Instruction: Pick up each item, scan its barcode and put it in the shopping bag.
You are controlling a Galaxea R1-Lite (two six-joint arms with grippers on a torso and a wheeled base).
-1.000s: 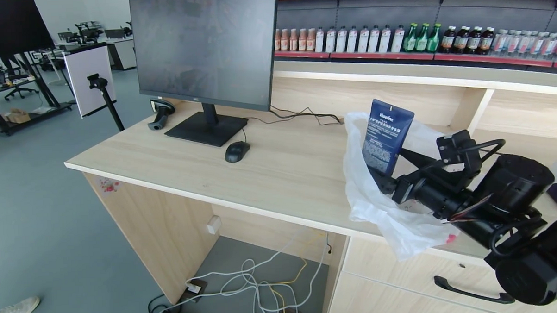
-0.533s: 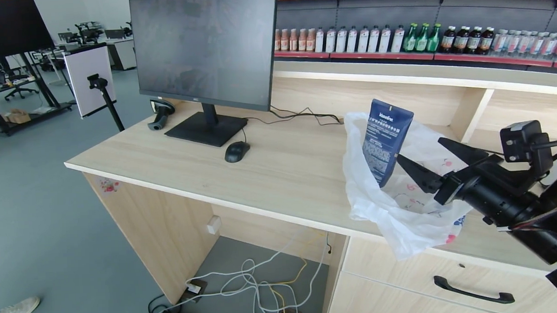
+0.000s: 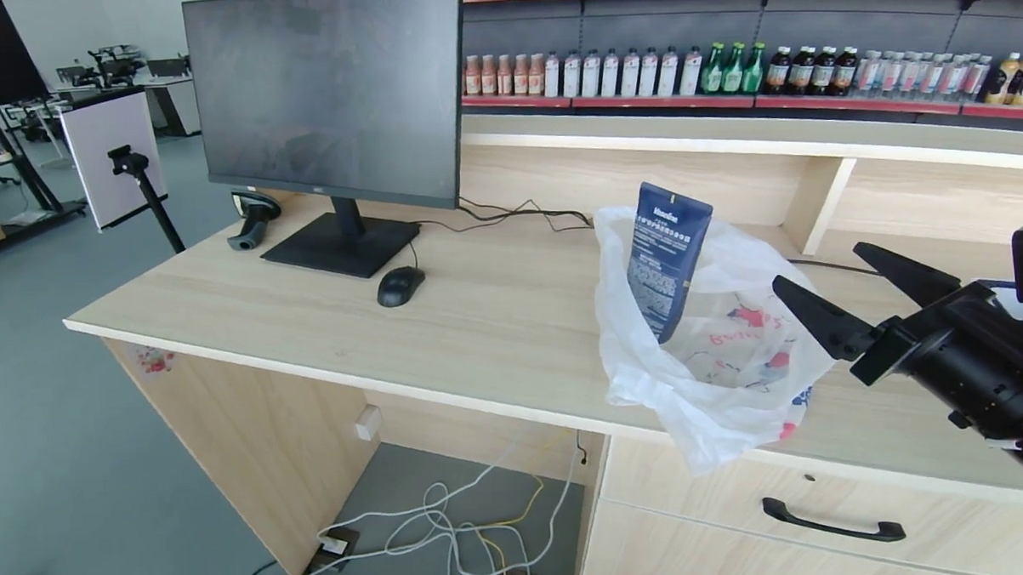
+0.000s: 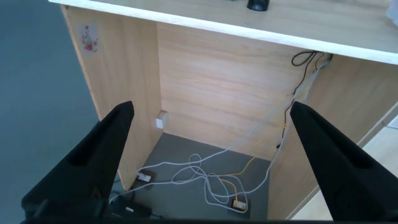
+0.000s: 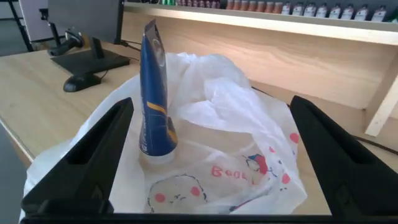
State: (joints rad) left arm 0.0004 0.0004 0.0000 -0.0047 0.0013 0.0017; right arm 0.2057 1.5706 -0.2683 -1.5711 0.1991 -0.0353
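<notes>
A tall blue pouch (image 3: pixel 668 261) stands upright inside the white plastic shopping bag (image 3: pixel 719 382) on the wooden counter (image 3: pixel 495 314). To the right of the bag my right gripper (image 3: pixel 817 266) is open and holds nothing, its fingertips just outside the bag's rim. In the right wrist view the blue pouch (image 5: pixel 154 93) stands in the crumpled shopping bag (image 5: pixel 249 143), beyond my right gripper (image 5: pixel 211 102). My left gripper (image 4: pixel 211 109) is open and empty, low beside the counter, over the floor.
A monitor (image 3: pixel 326 98), a mouse (image 3: pixel 399 285) and a handheld scanner (image 3: pixel 250 220) sit on the counter's left half. Shelves of bottles (image 3: pixel 682 69) line the back. A drawer handle (image 3: pixel 831 532) is below the bag. Loose cables (image 4: pixel 205 180) lie on the floor under the counter.
My right gripper drew back to the right, out of the bag. The pouch stays standing. The head camera has shifted.
</notes>
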